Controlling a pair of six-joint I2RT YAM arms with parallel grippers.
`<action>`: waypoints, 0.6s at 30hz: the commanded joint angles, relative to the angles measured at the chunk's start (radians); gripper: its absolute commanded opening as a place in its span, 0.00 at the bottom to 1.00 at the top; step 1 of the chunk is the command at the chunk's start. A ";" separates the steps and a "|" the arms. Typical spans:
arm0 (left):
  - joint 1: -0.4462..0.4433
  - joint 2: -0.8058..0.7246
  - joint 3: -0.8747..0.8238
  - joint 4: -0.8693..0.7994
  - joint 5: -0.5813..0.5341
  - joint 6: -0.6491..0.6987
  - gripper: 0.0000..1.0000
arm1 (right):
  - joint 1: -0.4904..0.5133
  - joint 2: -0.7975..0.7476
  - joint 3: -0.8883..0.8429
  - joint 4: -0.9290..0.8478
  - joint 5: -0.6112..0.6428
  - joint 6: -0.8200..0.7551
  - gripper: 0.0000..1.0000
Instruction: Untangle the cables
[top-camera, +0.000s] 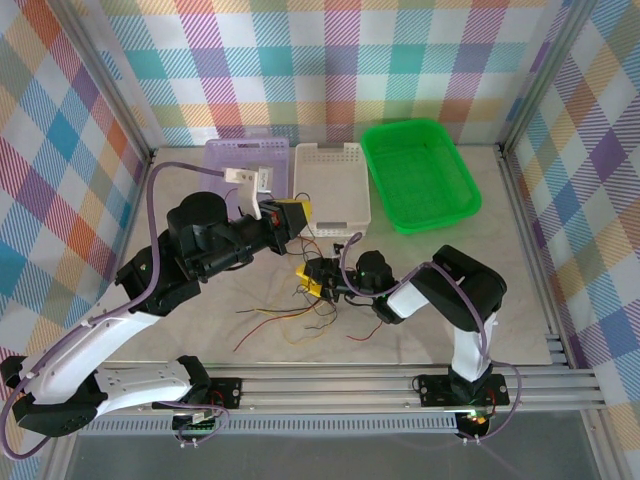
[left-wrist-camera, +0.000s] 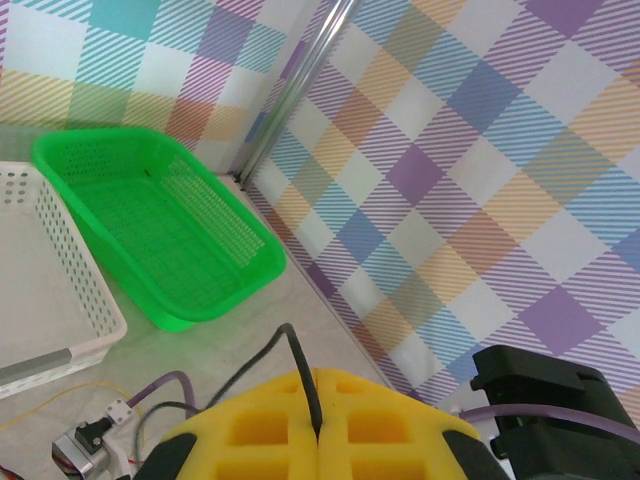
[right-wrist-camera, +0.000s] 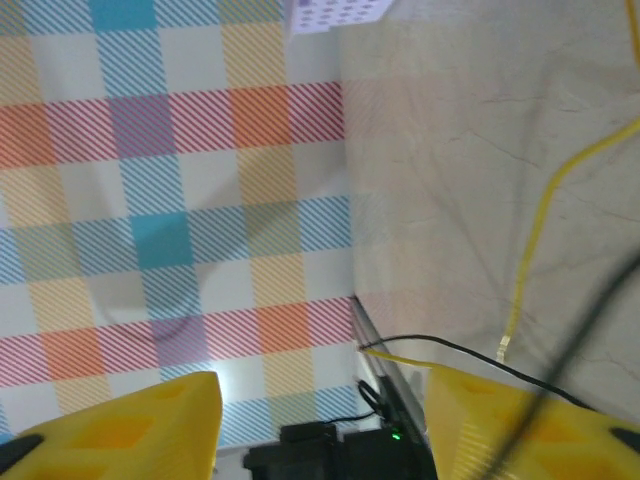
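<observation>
The cables (top-camera: 300, 318) lie in a loose tangle of thin red, orange-yellow and black wires on the table in front of the arm bases. My left gripper (top-camera: 296, 214) hangs above the table near the white basket. In the left wrist view its yellow fingers (left-wrist-camera: 400, 420) are pressed together on a black cable (left-wrist-camera: 298, 355), which loops up and trails down to the left. My right gripper (top-camera: 312, 280) sits low at the top edge of the tangle. Its yellow fingers (right-wrist-camera: 120, 430) stand apart, with a yellow wire (right-wrist-camera: 535, 230) and a black wire (right-wrist-camera: 440, 346) running past the right-hand finger.
A lilac basket (top-camera: 247, 158), a white basket (top-camera: 335, 185) and a green basket (top-camera: 418, 172) stand in a row at the back. Checked walls and aluminium rails close in the table on three sides. The right arm's elbow (top-camera: 465, 285) rises to the right of the tangle.
</observation>
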 joint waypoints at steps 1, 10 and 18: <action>0.009 -0.027 -0.013 0.020 -0.006 -0.002 0.00 | 0.008 -0.029 0.014 0.054 0.025 -0.025 0.43; 0.010 -0.073 0.027 -0.092 -0.080 0.048 0.00 | -0.049 -0.141 -0.036 -0.312 0.098 -0.200 0.00; 0.019 -0.083 0.179 -0.310 -0.193 0.146 0.00 | -0.216 -0.273 -0.097 -0.652 0.134 -0.393 0.00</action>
